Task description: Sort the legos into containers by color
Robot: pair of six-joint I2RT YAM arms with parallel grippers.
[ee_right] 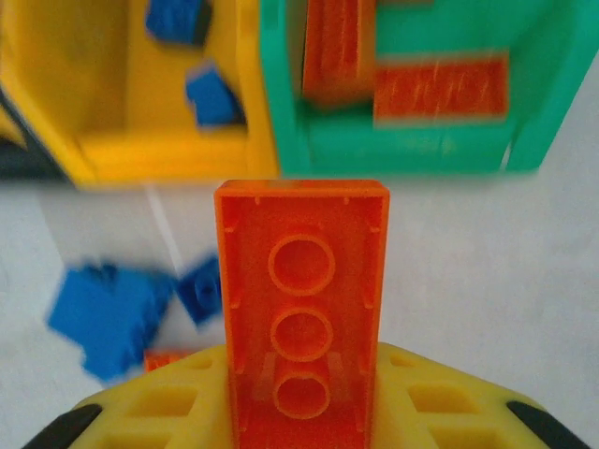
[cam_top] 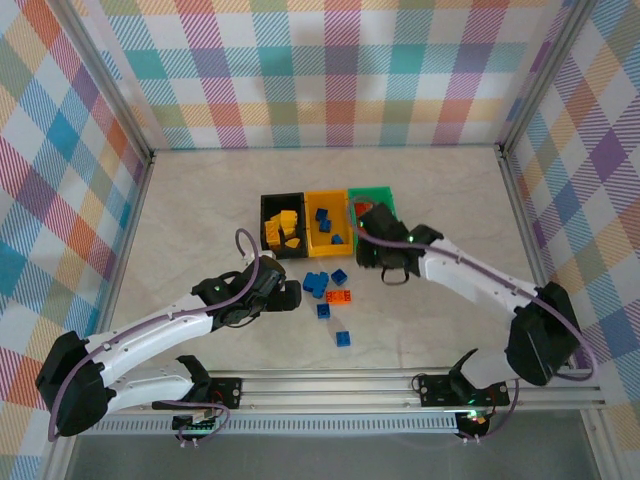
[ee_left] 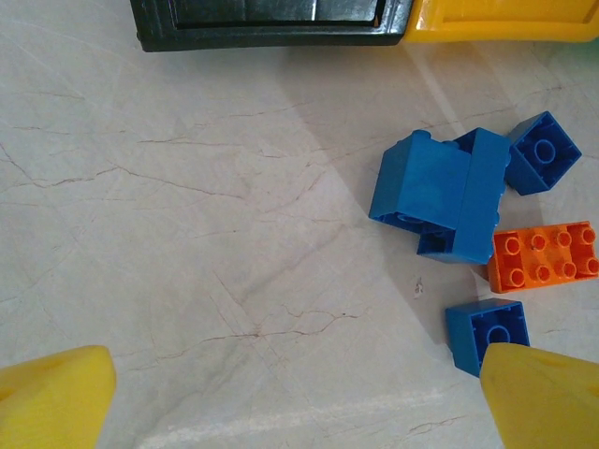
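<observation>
Step in hand: delivery of an orange brick to the green bin. The brick is held end-on in the right gripper, with the jaws closed on its lower end and its hollow underside towards the wrist camera. It is seen just short of the bin's near wall.

It is advised that the brick be carried over that wall and released low and centred. The yellow bin stands touching on the left, and a stray drop could land there. Orange pieces are noted in the green bin, blue ones in the yellow.

The left gripper is spread wide and empty above the table, near loose blue bricks and a loose orange one.

The held brick is long, narrow, glossy and judged rigid; three round tubes are visible underneath
</observation>
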